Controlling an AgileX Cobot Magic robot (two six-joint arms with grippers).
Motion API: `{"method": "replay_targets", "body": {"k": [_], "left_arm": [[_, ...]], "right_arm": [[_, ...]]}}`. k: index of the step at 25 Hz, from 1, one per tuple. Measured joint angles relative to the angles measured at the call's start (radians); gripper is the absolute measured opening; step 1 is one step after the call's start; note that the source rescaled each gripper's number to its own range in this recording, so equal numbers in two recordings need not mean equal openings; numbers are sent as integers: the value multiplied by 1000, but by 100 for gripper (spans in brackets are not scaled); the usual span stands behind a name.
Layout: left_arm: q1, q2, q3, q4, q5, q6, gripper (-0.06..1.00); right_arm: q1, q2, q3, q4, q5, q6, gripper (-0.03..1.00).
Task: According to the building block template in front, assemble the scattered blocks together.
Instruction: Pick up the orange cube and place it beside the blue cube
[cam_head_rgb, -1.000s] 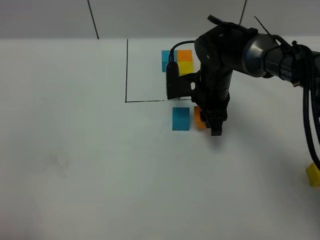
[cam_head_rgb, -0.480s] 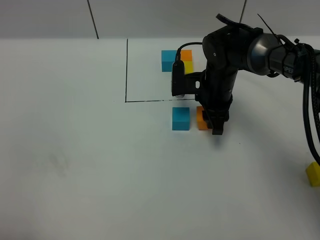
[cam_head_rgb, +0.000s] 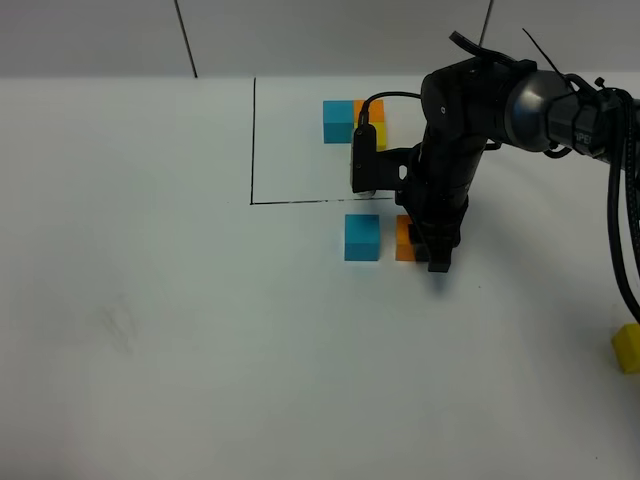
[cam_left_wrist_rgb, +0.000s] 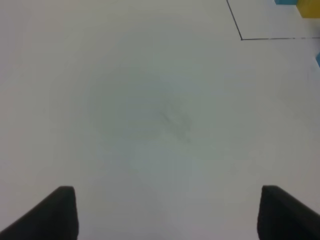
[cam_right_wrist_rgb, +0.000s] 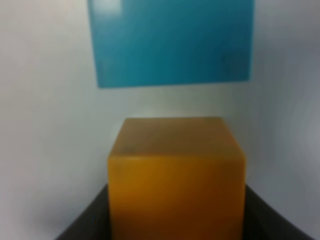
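Edged slightly away from the small light-blue cube (cam_head_rgb: 362, 237), the black right gripper (cam_head_rgb: 428, 255) clamps the small orange cube (cam_right_wrist_rgb: 176, 180) beside it; a skewed push could knock the blue one askew.

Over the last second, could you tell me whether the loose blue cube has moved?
No. The loose blue cube sits in the same spot just below the black frame line.

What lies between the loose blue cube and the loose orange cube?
Only a bare strip of table, between blue cube and orange cube; the right wrist view shows it clearly.
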Motion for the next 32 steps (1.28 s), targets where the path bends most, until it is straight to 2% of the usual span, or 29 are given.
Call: {"method": "replay_targets", "body": {"k": [32], "left_arm": [[0,0,0,0,0,0,60]], "right_arm": [[14,8,0,54,-40,-15,1]]}}
